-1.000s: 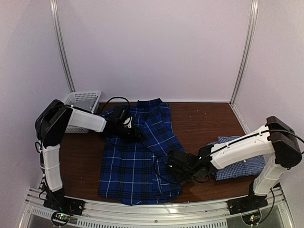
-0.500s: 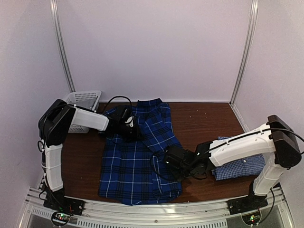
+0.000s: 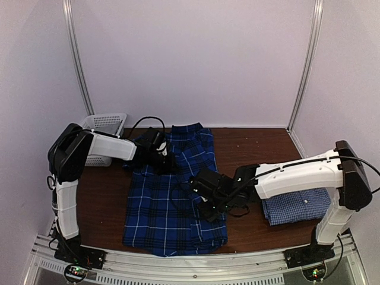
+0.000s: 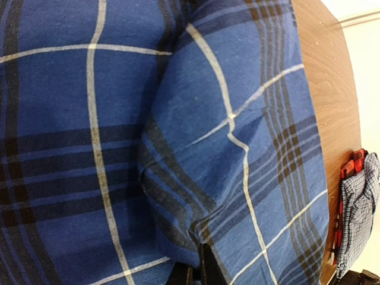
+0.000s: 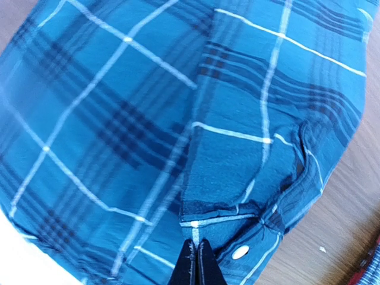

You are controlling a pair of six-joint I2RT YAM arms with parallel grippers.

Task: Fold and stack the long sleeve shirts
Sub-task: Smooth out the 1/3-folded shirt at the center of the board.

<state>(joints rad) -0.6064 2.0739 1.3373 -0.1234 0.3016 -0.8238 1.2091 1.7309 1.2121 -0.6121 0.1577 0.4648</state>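
The dark plaid shirt (image 3: 160,208) lies spread out on the brown table (image 3: 255,148), a bit left of the middle. Its long side runs from the near edge to the far edge. Its narrow end points at the back wall. I cannot tell where the collar is.

The left gripper (image 3: 168,161) sits on the far left part of the shirt. In the left wrist view its fingers (image 4: 206,270) are pressed together on a puffy fold of the plaid cloth.

The right gripper (image 3: 200,189) is at the shirt's right edge, about halfway along. In the right wrist view its fingers (image 5: 189,267) pinch the edge of a cuff, just beside a small white button (image 5: 240,253). The cuff lies folded over the rest of the shirt.

The pale check shirt (image 3: 295,206) lies folded on the right side of the table, apart from the plaid one and partly under the right arm. A white basket (image 3: 105,124) stands in the far left corner.
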